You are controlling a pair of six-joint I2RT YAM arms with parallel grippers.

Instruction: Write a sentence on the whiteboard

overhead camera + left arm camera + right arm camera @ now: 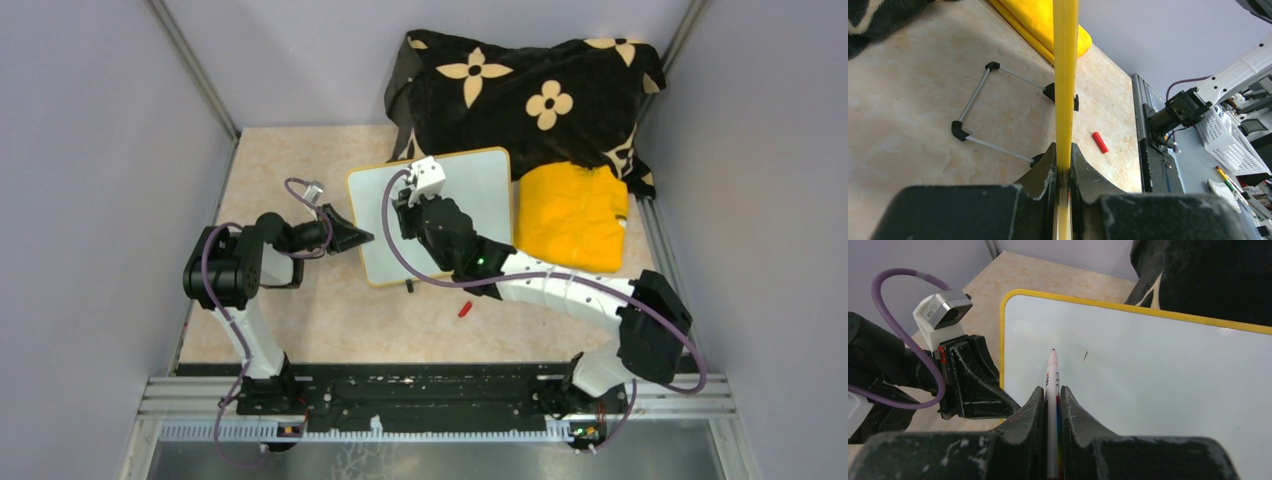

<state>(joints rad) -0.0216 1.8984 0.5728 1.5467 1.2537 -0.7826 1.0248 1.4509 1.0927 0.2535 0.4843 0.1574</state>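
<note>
- Small board (pixel 478 200), white and shiny, with a thin yellow rim and round corners.
- Sits near the middle of the table (pixel 300 310), a bit toward the back, turned a little crooked.
- Lies just beside a yellow cloth (pixel 570 215) on the right, with a black blanket (pixel 520 90) close behind.
- Pinched tight at the left edge by the left gripper (pixel 362 238).
- Looks like a thin, straight yellow strip when seen edge-on from the left wrist.
- Shows an almost bare white face, with one tiny dark mark (pixel 1085 356) not far from the left rim.
</note>
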